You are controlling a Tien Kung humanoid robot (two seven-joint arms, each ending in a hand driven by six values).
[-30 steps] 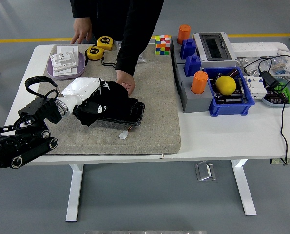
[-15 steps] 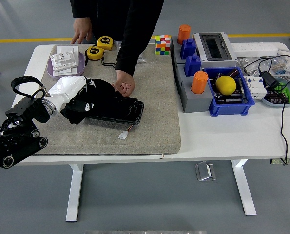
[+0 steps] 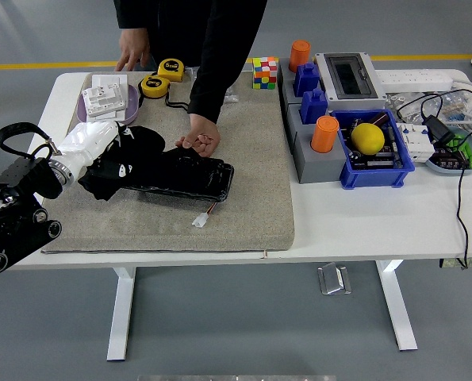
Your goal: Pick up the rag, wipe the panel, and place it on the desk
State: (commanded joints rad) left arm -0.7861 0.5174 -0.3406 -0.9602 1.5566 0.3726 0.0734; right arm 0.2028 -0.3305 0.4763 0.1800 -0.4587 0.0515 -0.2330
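Robot's black left arm (image 3: 17, 218) reaching in from the left, white-sleeved left hand (image 3: 101, 155) lowered, fingers indiscernible

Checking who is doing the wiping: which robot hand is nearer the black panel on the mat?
Left. The left hand holds the black rag at the left end of the panel. The right hand is not in view. A person's hand rests on the panel's far edge.

Count on table: two yellow tape measures (image 3: 170, 68) (image 3: 154, 85); two orange cylinders (image 3: 300, 54) (image 3: 324, 133); two blue blocks (image 3: 305, 78) (image 3: 313, 105); one yellow ball (image 3: 367, 138); one colour cube (image 3: 265, 72); one blue bin (image 3: 401, 170); one black panel (image 3: 189, 176); one black rag (image 3: 132, 155); one beige mat (image 3: 251, 198); one white power strip (image 3: 414, 80).
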